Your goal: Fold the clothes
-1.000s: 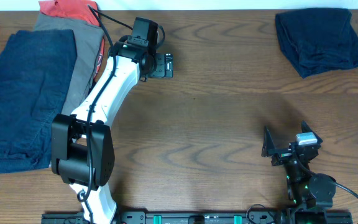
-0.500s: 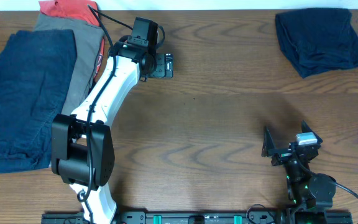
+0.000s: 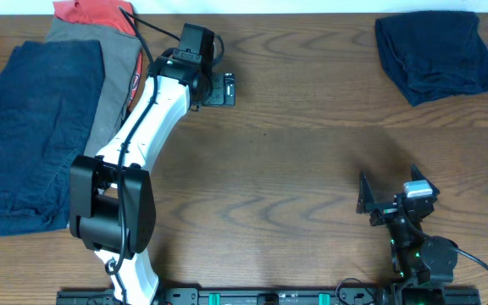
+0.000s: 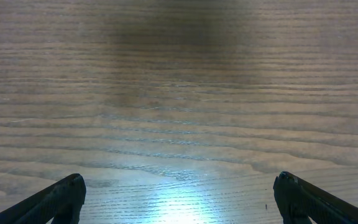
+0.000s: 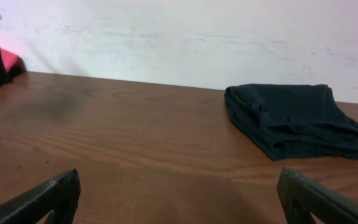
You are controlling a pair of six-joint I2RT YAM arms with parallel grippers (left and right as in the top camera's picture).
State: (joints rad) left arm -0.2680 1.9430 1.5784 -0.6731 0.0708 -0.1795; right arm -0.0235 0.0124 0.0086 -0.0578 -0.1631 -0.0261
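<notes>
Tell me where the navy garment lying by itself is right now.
In the overhead view the navy garment sits alone at the far right corner of the table, across from the clothes pile at far left.

The left arm (image 3: 155, 110) is white with black joints. It reaches far forward from its base and leans a little to the right. Its wrist turns down, so the left gripper (image 3: 224, 88) faces downward. Its two black fingers (image 4: 64, 196) stand wide apart with nothing between them. The right arm (image 3: 413, 246) is folded up small, close to its base. The right gripper (image 3: 388, 193) looks out ahead, low and level. Its jaws are spread wide too and hold nothing.
</notes>
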